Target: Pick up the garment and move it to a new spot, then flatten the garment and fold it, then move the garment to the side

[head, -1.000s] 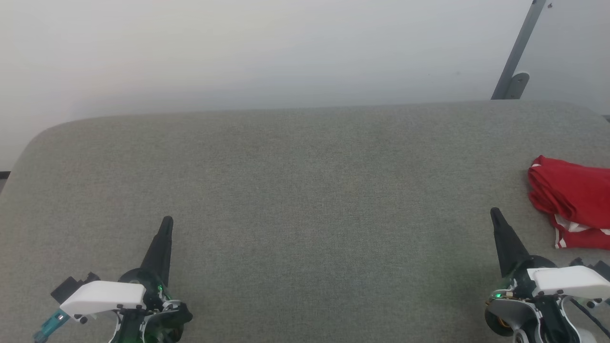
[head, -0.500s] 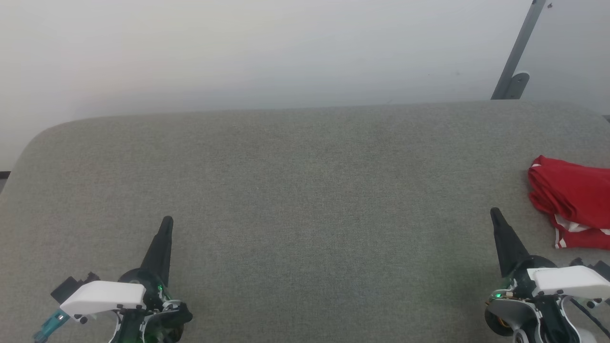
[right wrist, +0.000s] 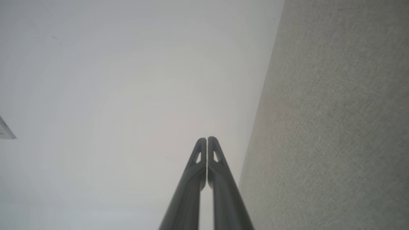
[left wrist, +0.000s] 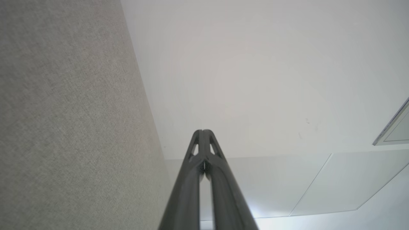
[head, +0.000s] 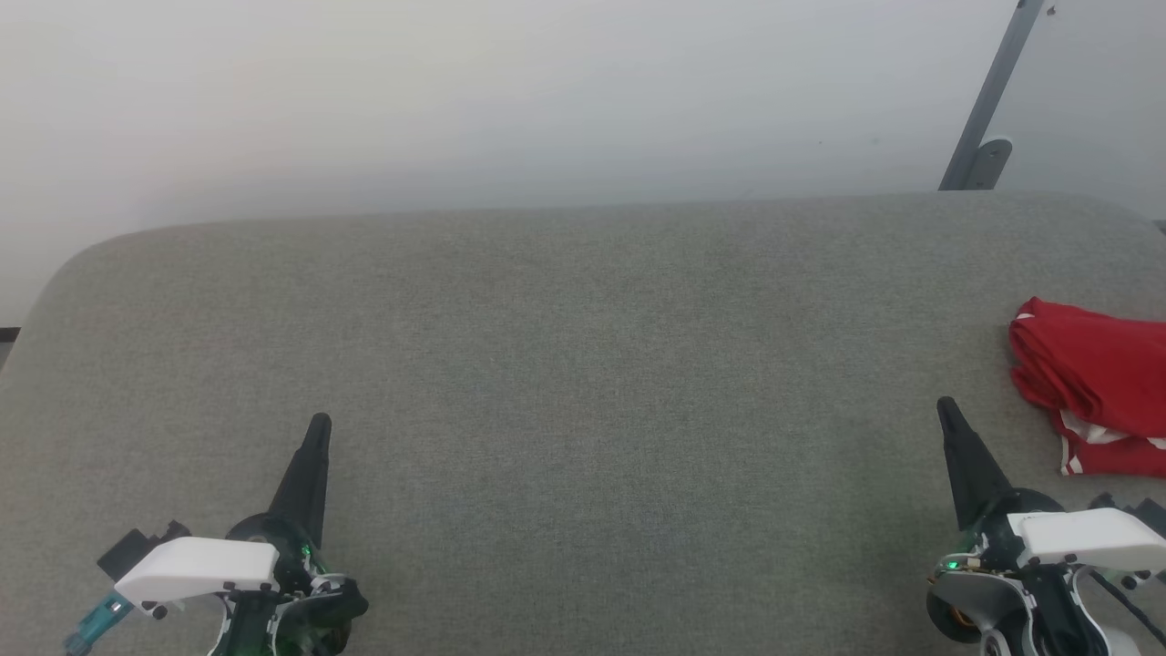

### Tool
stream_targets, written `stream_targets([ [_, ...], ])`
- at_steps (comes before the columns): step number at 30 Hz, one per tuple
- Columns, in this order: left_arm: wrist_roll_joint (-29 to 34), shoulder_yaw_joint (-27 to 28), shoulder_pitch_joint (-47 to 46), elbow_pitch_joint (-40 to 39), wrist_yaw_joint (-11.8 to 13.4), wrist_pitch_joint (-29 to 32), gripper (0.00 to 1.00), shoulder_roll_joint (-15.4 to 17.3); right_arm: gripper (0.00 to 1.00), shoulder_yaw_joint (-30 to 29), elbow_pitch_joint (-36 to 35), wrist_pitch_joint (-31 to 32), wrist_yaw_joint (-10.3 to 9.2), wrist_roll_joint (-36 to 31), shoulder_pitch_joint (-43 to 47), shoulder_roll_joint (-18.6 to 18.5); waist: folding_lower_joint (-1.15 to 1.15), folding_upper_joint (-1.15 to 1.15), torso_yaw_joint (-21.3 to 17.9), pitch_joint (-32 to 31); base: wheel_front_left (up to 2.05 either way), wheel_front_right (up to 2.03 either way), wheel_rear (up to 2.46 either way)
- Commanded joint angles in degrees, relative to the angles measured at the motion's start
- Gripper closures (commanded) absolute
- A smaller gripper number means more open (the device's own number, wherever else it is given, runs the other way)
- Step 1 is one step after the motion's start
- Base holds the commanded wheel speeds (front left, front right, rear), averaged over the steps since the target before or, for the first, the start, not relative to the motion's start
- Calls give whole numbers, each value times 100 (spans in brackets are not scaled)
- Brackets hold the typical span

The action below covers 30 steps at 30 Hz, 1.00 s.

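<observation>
Sitting unmoved: garment (head: 1093, 383) (bunched, red) near right end effector (head: 946, 404); left end effector (head: 319, 420) likewise still; both pinched together.

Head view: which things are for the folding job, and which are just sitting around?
For the job:
- red garment, bunched up at the far right
- left claw, shut and empty
- right claw, shut and empty, close to the garment but not touching it

Just there:
- grey padded surface under everything
- slanted metal post
- pale wall
</observation>
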Motion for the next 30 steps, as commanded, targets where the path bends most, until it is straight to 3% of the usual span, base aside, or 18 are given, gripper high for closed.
stream_targets([
  [1,-17,13,-67,-3,-14,20,100,-15,100,-2,17,10,2,24,-30,22,0,0,0,0,0,0,0],
  [30,-19,11,-67,-3,-14,18,100,-15,100,0,17,9,2,25,-29,22,0,0,0,0,0,0,0],
])
